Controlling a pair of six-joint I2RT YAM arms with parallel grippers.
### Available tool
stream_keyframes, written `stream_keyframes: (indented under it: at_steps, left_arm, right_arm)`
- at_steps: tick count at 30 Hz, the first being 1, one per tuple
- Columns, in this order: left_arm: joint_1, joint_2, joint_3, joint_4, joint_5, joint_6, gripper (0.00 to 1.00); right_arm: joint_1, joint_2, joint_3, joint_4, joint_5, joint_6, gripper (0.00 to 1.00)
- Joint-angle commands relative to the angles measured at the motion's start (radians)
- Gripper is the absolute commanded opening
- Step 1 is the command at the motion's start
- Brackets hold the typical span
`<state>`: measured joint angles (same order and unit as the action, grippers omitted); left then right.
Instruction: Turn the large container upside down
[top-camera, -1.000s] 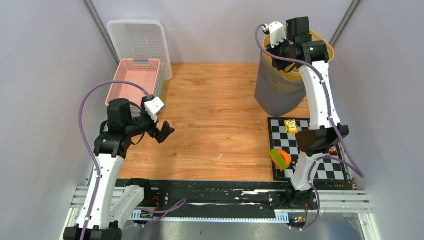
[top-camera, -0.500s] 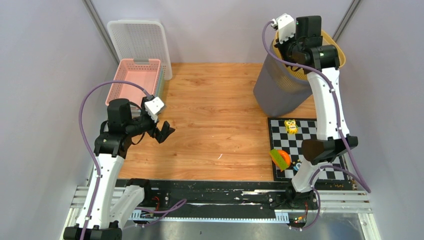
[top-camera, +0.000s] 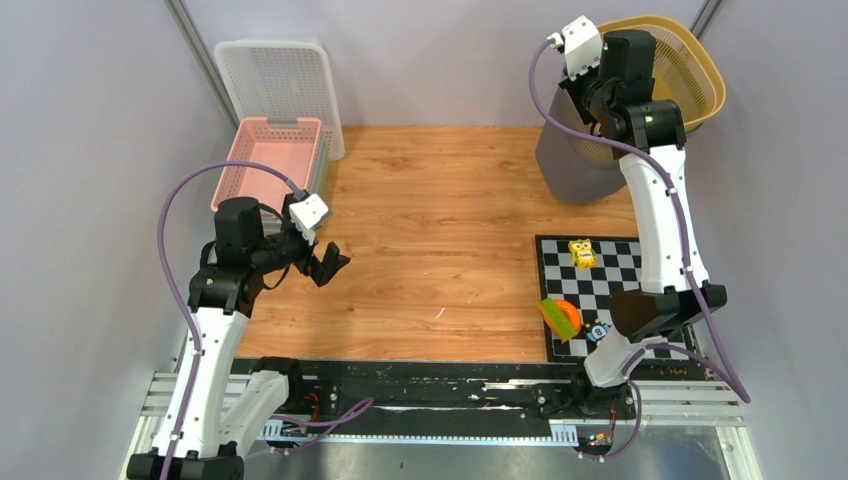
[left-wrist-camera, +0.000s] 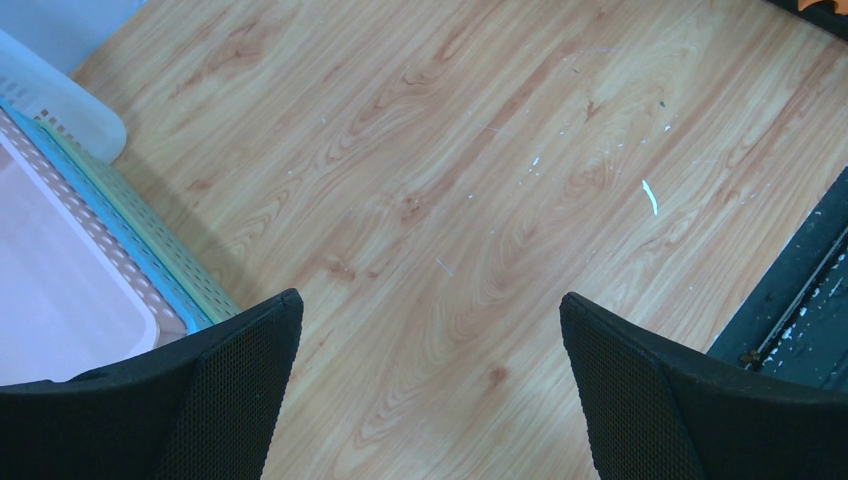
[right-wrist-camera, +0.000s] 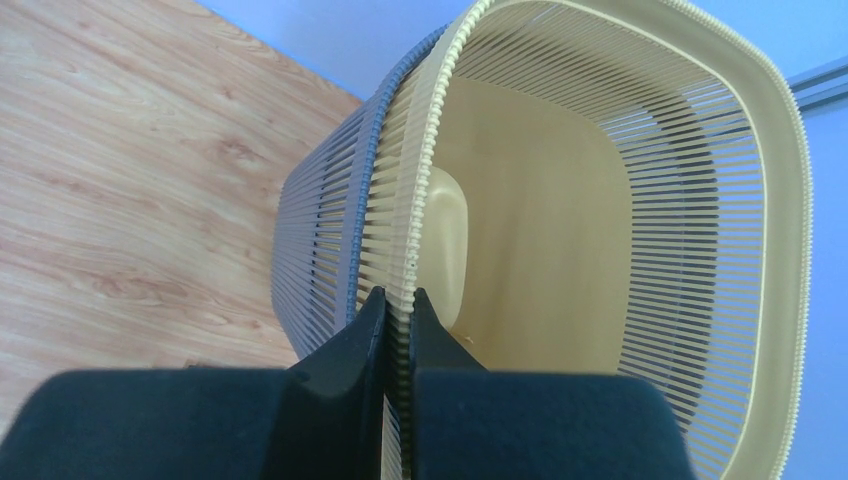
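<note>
Large container (top-camera: 695, 80) tipped further, mouth rightward

Your left arm (top-camera: 205, 340) is standing folded at the elbow, with the forearm leaning forward and toward the middle. Your left gripper (left-wrist-camera: 428, 305) is pointing toward the middle and slightly downward, and its two fingers (left-wrist-camera: 240, 390) are standing spread as wide as they go, one at each side of the wrist view.

Your right arm (top-camera: 660, 220) is stretching far forward and upward, with the long link running almost straight from elbow to wrist (top-camera: 625, 60). Your right gripper (right-wrist-camera: 398, 300) is pinching the rim of the basket (right-wrist-camera: 540, 250). Its fingers (right-wrist-camera: 365, 330) are pressing nearly together, one lying against the outside of the wall and the other against the inside.
</note>
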<state>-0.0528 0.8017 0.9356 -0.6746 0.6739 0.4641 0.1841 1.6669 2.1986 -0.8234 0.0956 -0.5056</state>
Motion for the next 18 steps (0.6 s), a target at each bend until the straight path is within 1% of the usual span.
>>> stream_keyframes:
  at_steps: [1, 11, 15, 17, 18]
  left_arm:
    - [0.003, -0.013, -0.008, 0.014, 0.014, 0.005, 1.00]
    - [0.003, -0.007, -0.009, 0.015, 0.015, 0.007, 1.00]
    - [0.003, -0.007, -0.010, 0.018, 0.014, 0.008, 1.00]
    - [0.002, -0.007, -0.011, 0.018, 0.014, 0.008, 1.00]
    - [0.003, -0.007, -0.011, 0.017, 0.014, 0.008, 1.00]
  right_arm:
    - [-0.011, -0.037, 0.015, 0.286, 0.114, -0.112, 0.02]
    - [-0.011, -0.015, 0.002, 0.314, 0.116, -0.119, 0.02]
    - [-0.011, -0.023, -0.008, 0.318, 0.121, -0.107, 0.02]
    - [-0.012, -0.048, -0.030, 0.316, 0.080, -0.077, 0.02]
    - [-0.010, -0.060, -0.052, 0.335, 0.092, -0.077, 0.02]
